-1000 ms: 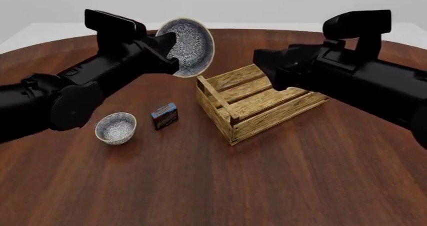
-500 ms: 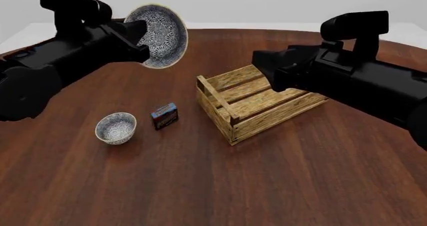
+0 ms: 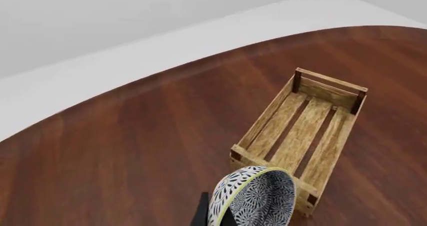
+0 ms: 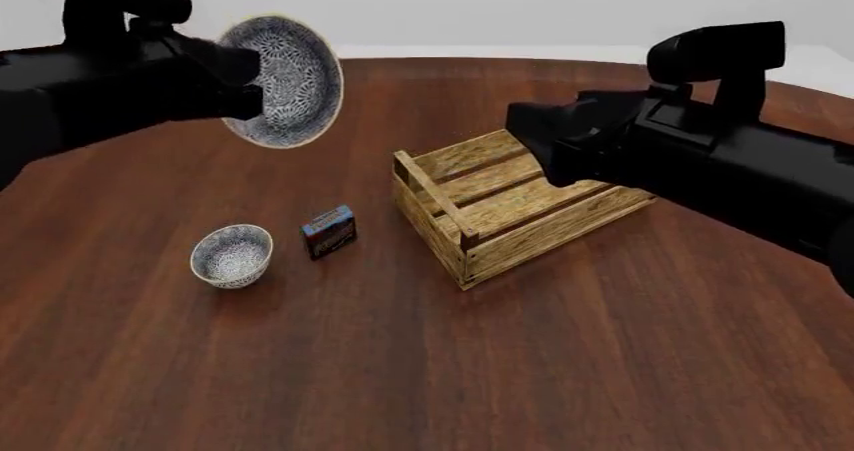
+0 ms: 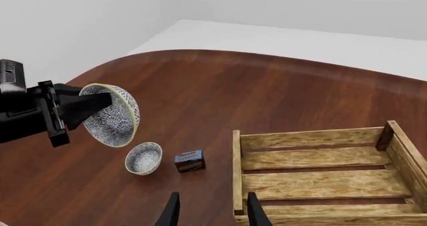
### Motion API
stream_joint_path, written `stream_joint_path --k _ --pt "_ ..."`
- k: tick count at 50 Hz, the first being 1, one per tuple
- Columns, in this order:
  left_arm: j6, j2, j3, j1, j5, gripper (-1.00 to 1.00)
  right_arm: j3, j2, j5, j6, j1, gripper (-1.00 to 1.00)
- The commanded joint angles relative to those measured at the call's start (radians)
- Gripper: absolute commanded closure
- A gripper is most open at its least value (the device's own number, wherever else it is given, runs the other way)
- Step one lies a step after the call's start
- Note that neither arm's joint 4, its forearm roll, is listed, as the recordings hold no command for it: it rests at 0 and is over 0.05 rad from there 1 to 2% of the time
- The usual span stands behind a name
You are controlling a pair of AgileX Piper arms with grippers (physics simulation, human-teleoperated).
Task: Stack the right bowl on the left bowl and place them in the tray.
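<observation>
The left claw (image 4: 238, 83) has carried the large bowl (image 4: 283, 81), pinched by its rim and tipped on edge, farther left above the worktop (image 4: 400, 351), over the small bowl (image 4: 232, 255) standing beside the box (image 4: 328, 231); the right claw (image 5: 209, 213), fingers spread, hovers over the empty tray (image 4: 514, 206).

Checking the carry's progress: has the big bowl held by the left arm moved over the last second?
Yes. In the front view the big bowl has moved left and slightly up, away from the tray.
</observation>
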Motion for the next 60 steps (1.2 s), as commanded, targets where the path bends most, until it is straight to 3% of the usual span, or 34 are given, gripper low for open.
stream_joint_path --k 1,6,17,22,23,30,60 --pt "0.028 -0.046 -0.052 0.028 0.154 1.0 0.0 0.001 0.0 0.0 -0.003 -1.0" --pt "0.07 -0.034 -0.055 0.039 0.195 1.0 0.001 0.012 -0.006 -0.003 0.001 -1.0" --pt "0.045 0.02 -0.062 0.073 0.247 1.0 -0.002 0.023 -0.01 -0.004 0.0 -1.0" --pt "0.071 0.027 -0.024 0.099 0.224 1.0 -0.002 0.025 -0.011 -0.002 -0.002 -1.0" --pt "0.045 0.029 -0.03 0.095 0.233 1.0 -0.002 0.024 -0.01 -0.001 -0.002 -1.0" --pt "0.034 0.047 -0.021 0.122 0.232 1.0 0.0 0.022 -0.012 -0.001 -0.002 -1.0" --pt "0.033 0.106 0.074 0.218 0.149 1.0 0.0 0.02 -0.008 -0.004 -0.005 -1.0"
